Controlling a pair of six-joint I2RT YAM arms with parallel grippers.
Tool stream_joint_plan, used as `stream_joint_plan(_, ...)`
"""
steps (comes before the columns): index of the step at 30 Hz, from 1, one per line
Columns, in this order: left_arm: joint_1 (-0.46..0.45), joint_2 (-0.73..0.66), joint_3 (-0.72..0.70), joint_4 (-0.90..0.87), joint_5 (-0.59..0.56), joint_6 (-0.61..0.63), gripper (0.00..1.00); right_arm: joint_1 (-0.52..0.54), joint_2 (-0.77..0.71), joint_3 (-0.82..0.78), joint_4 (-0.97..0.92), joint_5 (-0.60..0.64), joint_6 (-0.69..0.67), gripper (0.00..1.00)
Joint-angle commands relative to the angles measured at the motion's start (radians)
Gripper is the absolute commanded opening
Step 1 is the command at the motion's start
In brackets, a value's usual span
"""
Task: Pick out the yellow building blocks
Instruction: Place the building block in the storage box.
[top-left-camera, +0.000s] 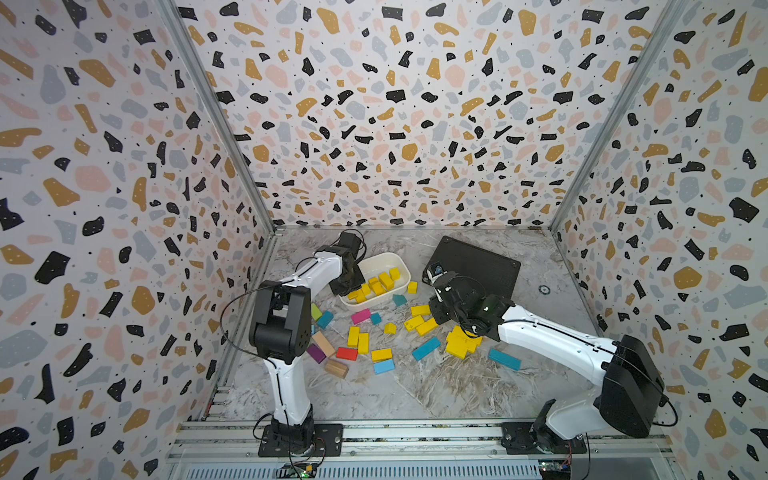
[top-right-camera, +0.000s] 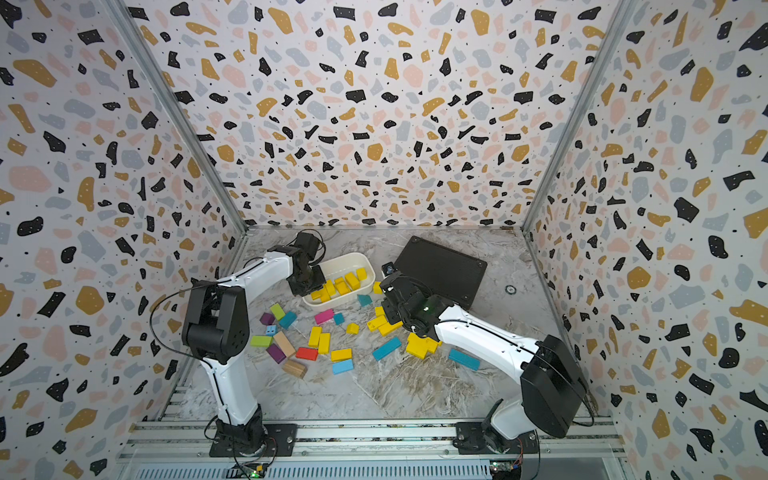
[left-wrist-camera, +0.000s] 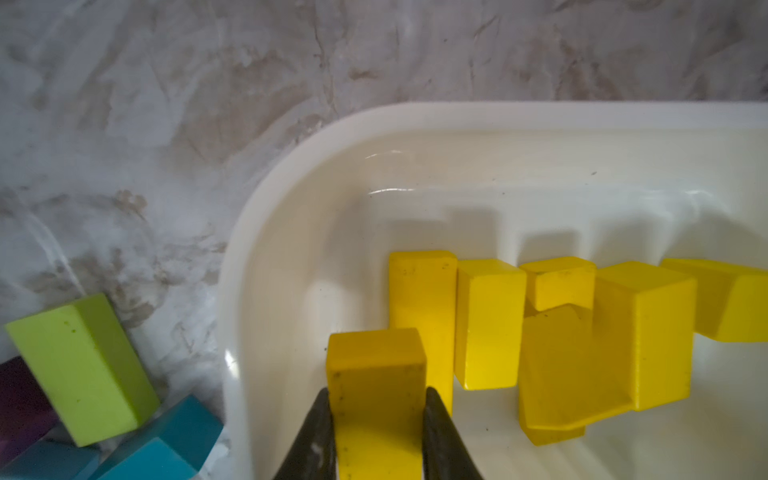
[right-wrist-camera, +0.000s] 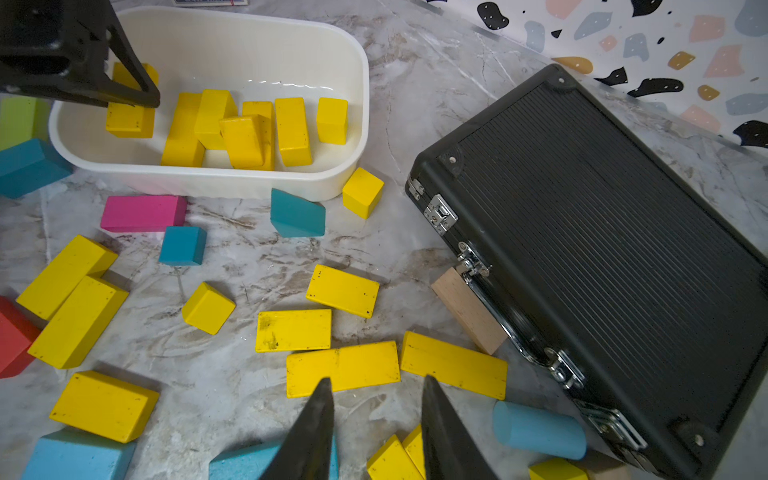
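Note:
My left gripper (left-wrist-camera: 376, 390) is shut on a yellow block (left-wrist-camera: 376, 365) and holds it low inside the near-left end of the white tub (left-wrist-camera: 266, 216). Several yellow building blocks (top-left-camera: 384, 282) lie in that tub (top-left-camera: 376, 257). More yellow blocks lie scattered on the marble table: a pair (top-left-camera: 357, 338), a cube (top-left-camera: 390, 328), a cluster (top-left-camera: 419, 322) and a heap (top-left-camera: 459, 345). My right gripper (right-wrist-camera: 376, 380) hovers above the table with its fingers narrowly apart and nothing between them. It sits just short of two flat yellow bars (right-wrist-camera: 343, 368) (right-wrist-camera: 453, 365).
A closed black case (top-left-camera: 478, 266) lies at the back right, a tan block (right-wrist-camera: 467, 311) against its latch side. Pink (top-left-camera: 360, 316), red (top-left-camera: 346, 353), teal (top-left-camera: 426, 348), purple and tan (top-left-camera: 336, 368) blocks are mixed among the yellow ones. A green block (left-wrist-camera: 83, 365) lies left of the tub.

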Motion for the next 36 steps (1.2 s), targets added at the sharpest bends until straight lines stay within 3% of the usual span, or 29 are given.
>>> stream_joint_plan(1,0.000,0.022,0.046,-0.014,-0.008,-0.007,0.24,0.003,-0.049,-0.013,-0.026,0.024,0.014,0.37)
stream_joint_plan(6,0.000,0.016,0.041,-0.015,-0.015,-0.005,0.40,0.002,-0.056,-0.019,-0.031,0.028,0.022,0.37)
stream_joint_plan(10,-0.001,-0.010,0.046,-0.019,-0.022,0.001,0.45,0.003,-0.057,-0.021,-0.030,0.030,0.022,0.37)
stream_joint_plan(17,0.000,-0.148,0.004,-0.005,-0.052,0.012,0.47,0.003,-0.042,-0.036,-0.030,0.004,0.014,0.37)
stream_joint_plan(30,0.000,-0.569,-0.349,0.130,-0.015,0.004,0.45,0.003,0.012,-0.082,-0.125,-0.145,-0.063,0.39)
stream_joint_plan(36,-0.001,-0.654,-0.423,0.149,-0.051,-0.002,0.45,0.003,0.037,-0.092,-0.192,-0.257,-0.140,0.39)
